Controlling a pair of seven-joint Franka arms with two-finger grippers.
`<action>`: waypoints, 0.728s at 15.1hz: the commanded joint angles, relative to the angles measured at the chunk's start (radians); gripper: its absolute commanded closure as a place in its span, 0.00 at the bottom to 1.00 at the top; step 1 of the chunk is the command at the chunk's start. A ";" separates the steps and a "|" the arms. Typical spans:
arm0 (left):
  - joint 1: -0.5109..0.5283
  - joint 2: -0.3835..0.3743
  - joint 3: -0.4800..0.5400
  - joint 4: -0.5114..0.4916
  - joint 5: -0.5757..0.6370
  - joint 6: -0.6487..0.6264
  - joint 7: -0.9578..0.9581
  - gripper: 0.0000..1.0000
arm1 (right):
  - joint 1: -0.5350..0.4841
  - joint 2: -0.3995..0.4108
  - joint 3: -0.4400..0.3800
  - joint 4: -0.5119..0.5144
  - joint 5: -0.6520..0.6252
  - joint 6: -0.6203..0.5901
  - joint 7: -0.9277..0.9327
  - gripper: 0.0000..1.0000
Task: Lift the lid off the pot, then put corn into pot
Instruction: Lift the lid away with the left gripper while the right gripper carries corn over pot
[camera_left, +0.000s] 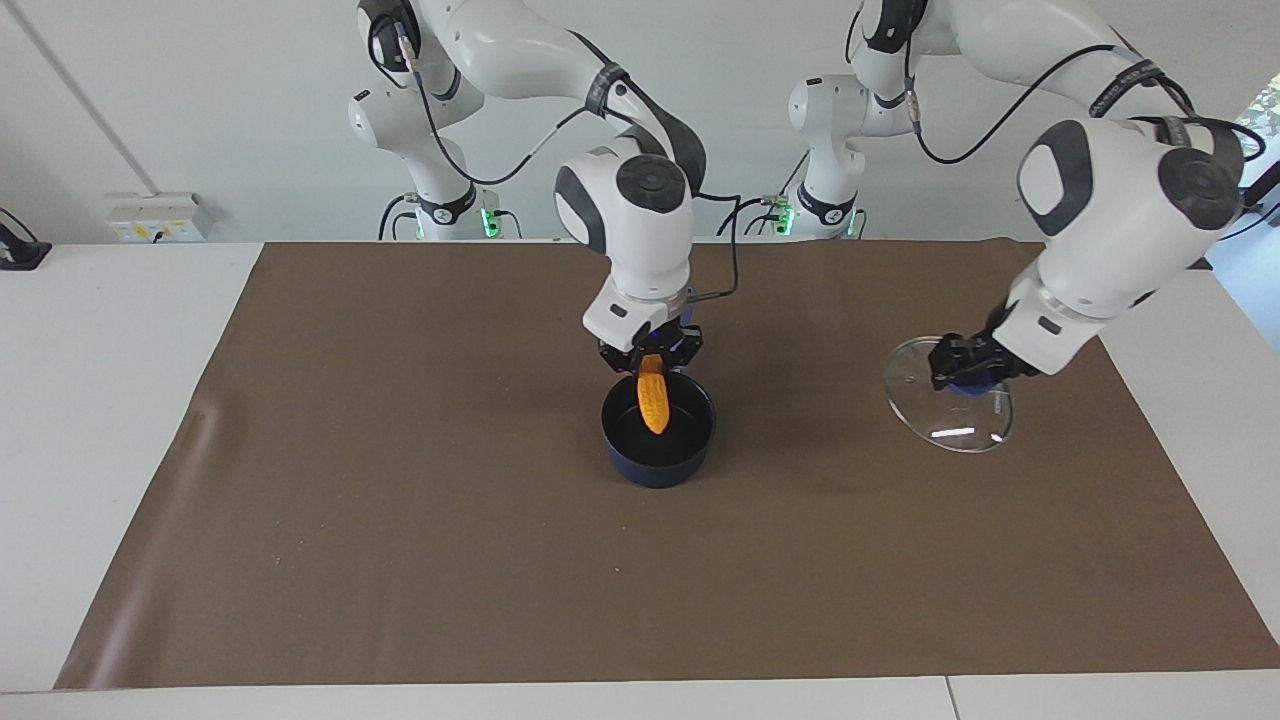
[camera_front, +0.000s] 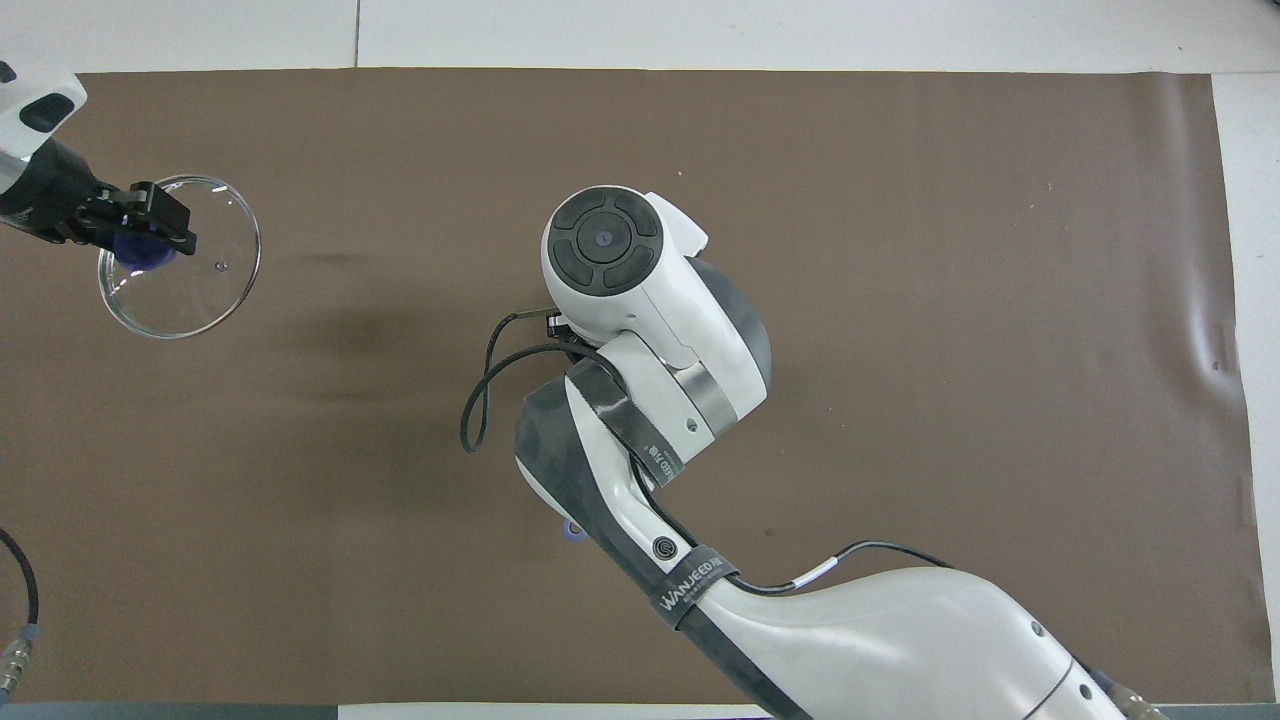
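- Brown mat (camera_left: 400, 520) covers the table under both arms.
- Glass lid (camera_left: 955, 415), already off, hangs tilted from the left gripper (camera_left: 962, 368), clenched on its blue knob, moving quickly toward the left arm's end.
- Navy pot (camera_left: 658, 432) sits open directly beneath the right gripper (camera_left: 651, 357).
- Yellow corn (camera_left: 653, 393), grasped by that claw, dangles tip-down into the pot. Second step is under way; next calls for releasing it.
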 joint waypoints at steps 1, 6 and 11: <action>0.035 -0.097 -0.010 -0.260 0.023 0.208 0.077 0.78 | -0.022 -0.018 0.001 -0.047 -0.010 0.060 -0.001 1.00; 0.053 -0.106 -0.009 -0.435 0.048 0.413 0.113 0.78 | -0.016 -0.020 0.001 -0.119 -0.005 0.165 0.002 1.00; 0.053 -0.102 -0.009 -0.518 0.075 0.508 0.153 0.78 | -0.019 -0.021 0.002 -0.126 -0.005 0.134 0.001 0.06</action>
